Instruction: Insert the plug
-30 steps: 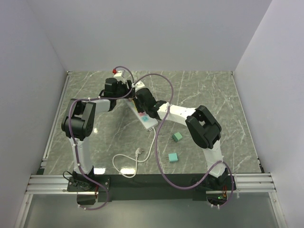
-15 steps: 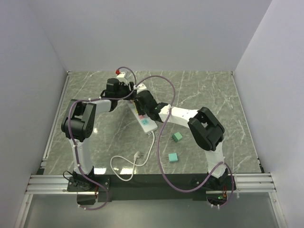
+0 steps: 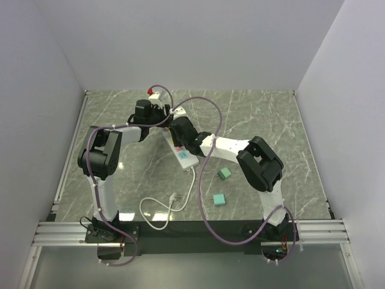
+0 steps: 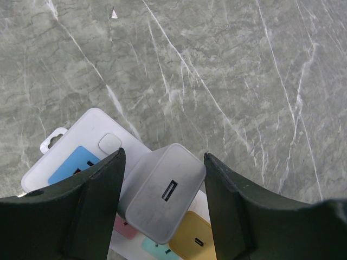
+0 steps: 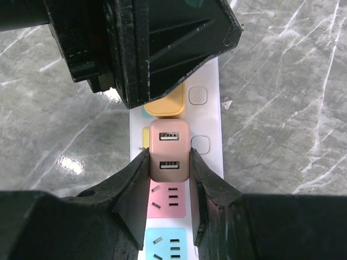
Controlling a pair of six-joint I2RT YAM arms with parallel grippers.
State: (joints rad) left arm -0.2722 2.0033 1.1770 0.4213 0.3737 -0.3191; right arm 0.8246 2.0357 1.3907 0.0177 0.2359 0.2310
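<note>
A pink plug (image 5: 169,149) with two USB ports stands on the white power strip (image 5: 209,114), over a yellow socket. My right gripper (image 5: 169,157) is shut on its sides. I cannot tell how deep its prongs sit. Just beyond it, my left gripper (image 4: 164,162) is part open around a white charger (image 4: 162,200) that stands on the same power strip (image 4: 92,135), beside a yellow plug (image 4: 198,241). In the top view both grippers meet over the power strip (image 3: 185,155) at the table's middle back, the left gripper (image 3: 165,116) behind the right gripper (image 3: 179,139).
Free pink (image 5: 168,203) and blue (image 5: 165,244) sockets lie on the near part of the strip. The strip's white cable loops to its own plug (image 3: 174,195) near the front. Two green cubes (image 3: 224,173) (image 3: 219,199) lie to the right. Purple arm cables arch overhead.
The right arm and the strip have shifted slightly toward the front, and the white cable's loop on the table moved with them. Both grippers' openings look unchanged.
</note>
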